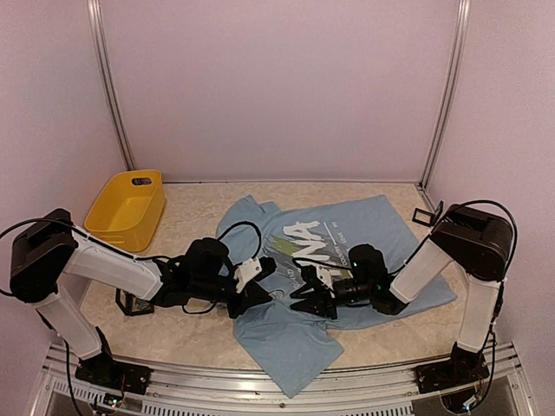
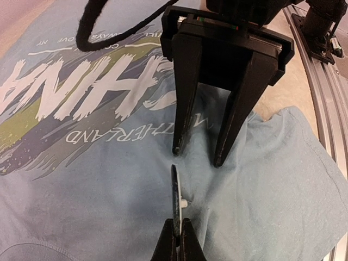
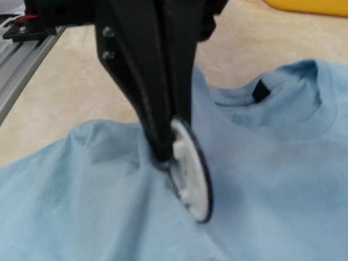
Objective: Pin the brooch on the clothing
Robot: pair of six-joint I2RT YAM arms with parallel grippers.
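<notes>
When reading the top view, locate the light blue short-sleeved T-shirt with white "CHINA" lettering (image 1: 381, 230) spread flat mid-table, with the yellow plastic bin (image 1: 128, 208) at 10 o'clock. Refer to the left wrist view for jaws: left gripper (image 2: 178, 225) pinching the round white dark-rimmed brooch (image 2: 175, 187) edge-on, right gripper (image 2: 198, 155) at 12 o'clock, fingers spread. Consult the right wrist view alone for the brooch's white face, low against the fabric.

1. The brooch (image 3: 189, 168) was blurred in the right wrist view, its surface detail unreadable.
2. Whether its pin had entered the clothing (image 3: 272, 190) could not be told.
3. A small dark object (image 1: 425, 217) by the right wall was too small to identify.
</notes>
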